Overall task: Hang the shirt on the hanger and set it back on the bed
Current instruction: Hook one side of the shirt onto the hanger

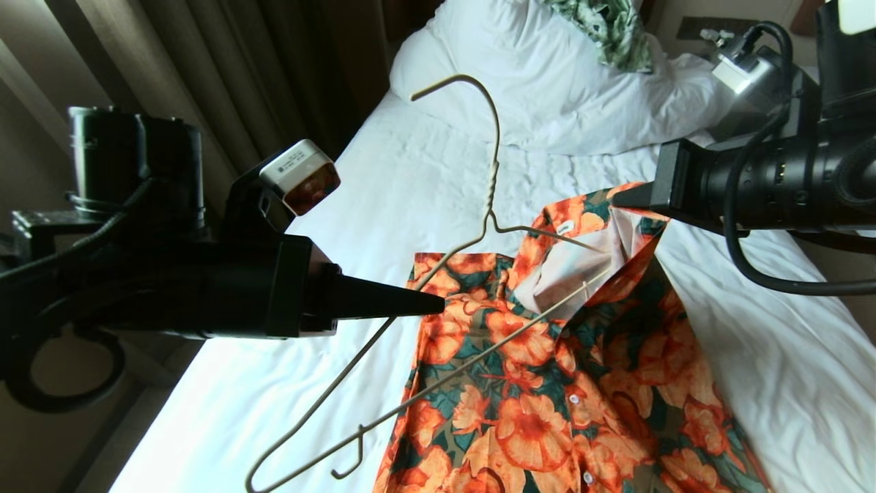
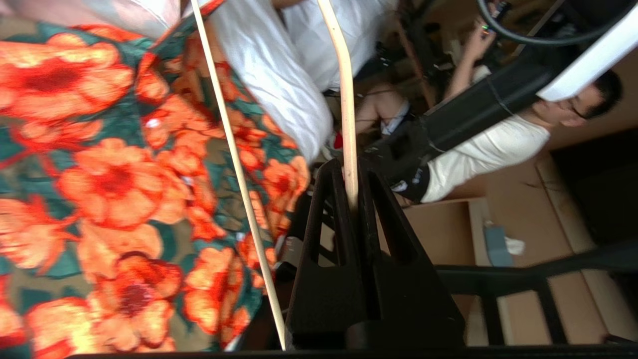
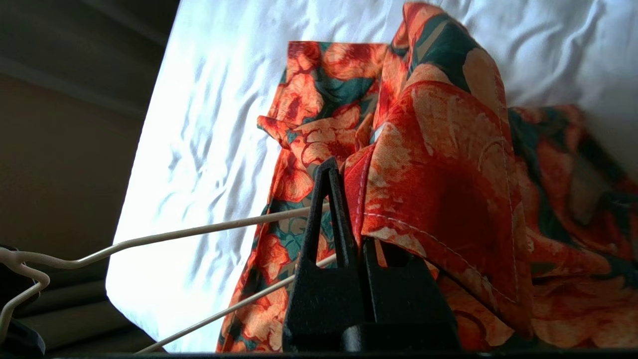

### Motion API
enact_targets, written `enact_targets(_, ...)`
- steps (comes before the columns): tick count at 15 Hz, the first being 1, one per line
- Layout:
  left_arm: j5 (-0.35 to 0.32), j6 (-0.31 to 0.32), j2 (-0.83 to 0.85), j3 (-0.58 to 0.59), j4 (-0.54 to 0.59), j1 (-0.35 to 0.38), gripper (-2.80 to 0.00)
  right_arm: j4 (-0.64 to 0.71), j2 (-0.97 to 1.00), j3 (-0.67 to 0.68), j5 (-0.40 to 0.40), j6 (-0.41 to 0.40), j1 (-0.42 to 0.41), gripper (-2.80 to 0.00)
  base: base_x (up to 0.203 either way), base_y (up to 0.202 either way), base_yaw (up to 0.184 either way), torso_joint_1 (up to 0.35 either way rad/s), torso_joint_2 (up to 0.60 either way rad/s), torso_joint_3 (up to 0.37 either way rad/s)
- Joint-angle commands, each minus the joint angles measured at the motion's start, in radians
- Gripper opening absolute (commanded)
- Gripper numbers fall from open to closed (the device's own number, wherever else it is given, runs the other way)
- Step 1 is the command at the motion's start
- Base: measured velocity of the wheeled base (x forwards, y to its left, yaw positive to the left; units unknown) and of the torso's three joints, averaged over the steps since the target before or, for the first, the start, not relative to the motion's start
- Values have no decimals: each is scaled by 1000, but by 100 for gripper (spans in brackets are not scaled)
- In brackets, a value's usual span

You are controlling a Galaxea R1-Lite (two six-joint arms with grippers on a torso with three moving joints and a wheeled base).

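The shirt (image 1: 547, 390), orange flowers on teal, lies on the bed (image 1: 356, 226) with its collar lifted. My right gripper (image 1: 616, 198) is shut on the collar's edge and holds the front open, showing the pale inside. In the right wrist view the cloth (image 3: 448, 169) drapes over one finger of that gripper (image 3: 349, 199). The cream wire hanger (image 1: 489, 185) hangs tilted above the bed, hook toward the pillow. My left gripper (image 1: 438, 303) is shut on its sloping arm; the wire (image 2: 345, 89) runs between the closed fingers (image 2: 350, 169). The hanger's other end reaches into the open collar.
A bunched white duvet and pillow (image 1: 520, 75) lie at the bed's head with a green-and-white cloth (image 1: 609, 27) on them. Dark curtains (image 1: 239, 68) hang along the bed's left side. A person in a white top (image 2: 488, 144) sits on my side of the bed.
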Motion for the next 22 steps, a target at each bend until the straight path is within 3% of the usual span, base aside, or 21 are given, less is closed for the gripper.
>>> enact_targets(1,-5,-13,-47,11,-1,-46,-280,9,-55,4,0,-24,29,-280,0,0,0,0,0,0)
enact_targets(6,6,-20,-64,47,-3,-129,-280,84,-155,19,1,-131,158,-280,0,0,0,0,0,0)
enact_targets(10,72,-21,-41,82,-71,-158,-280,109,-219,47,-1,-209,230,-280,0,0,0,0,0,0)
enact_targets(12,146,-23,-25,107,-127,-188,-280,172,-249,56,-1,-249,266,-280,0,0,0,0,0,0)
enact_targets(16,207,-90,-10,123,-191,-239,-280,210,-292,94,1,-268,319,-280,0,0,0,0,0,0)
enact_targets(18,273,-92,2,116,-213,-243,-280,232,-338,151,-20,-312,345,-280,0,0,0,0,0,0)
enact_targets(20,283,-93,19,114,-212,-257,-280,280,-361,173,-76,-334,348,-280,0,0,0,0,0,0)
enact_targets(22,329,-93,55,112,-216,-266,-280,283,-365,206,-77,-354,352,-280,0,0,0,0,0,0)
